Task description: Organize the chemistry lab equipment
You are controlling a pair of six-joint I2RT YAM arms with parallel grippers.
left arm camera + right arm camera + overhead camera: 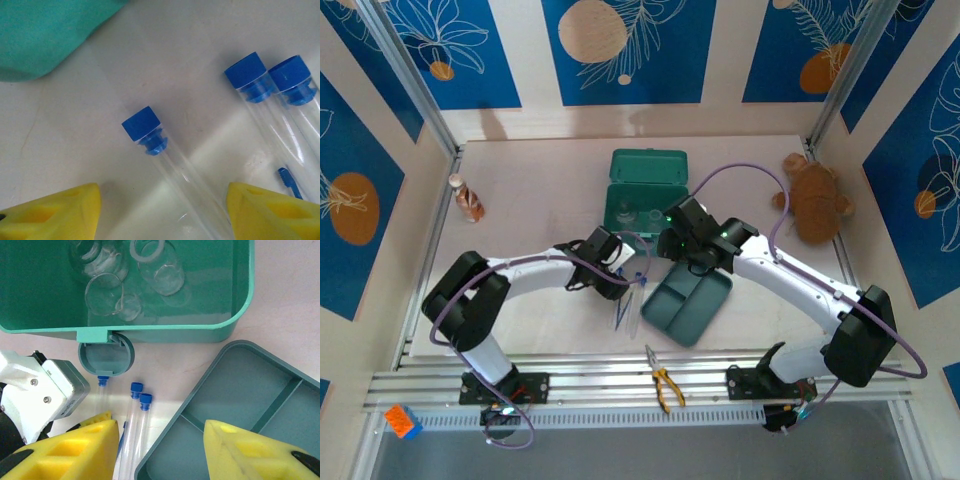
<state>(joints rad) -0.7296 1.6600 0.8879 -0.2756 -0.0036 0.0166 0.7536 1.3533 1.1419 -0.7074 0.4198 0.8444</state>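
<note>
3 blue-capped tubes (134, 415): flat on table (285, 300) | glass flasks (107, 295): in green box (242, 300)

Bright, even light; soft shadows on the table (530, 190). White glare streaks the test tubes (180, 172); jaws beside them blur.

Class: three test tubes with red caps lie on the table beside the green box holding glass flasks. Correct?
No. The caps on the three test tubes are blue, not red, as the left wrist view shows. The rest stands.
</note>
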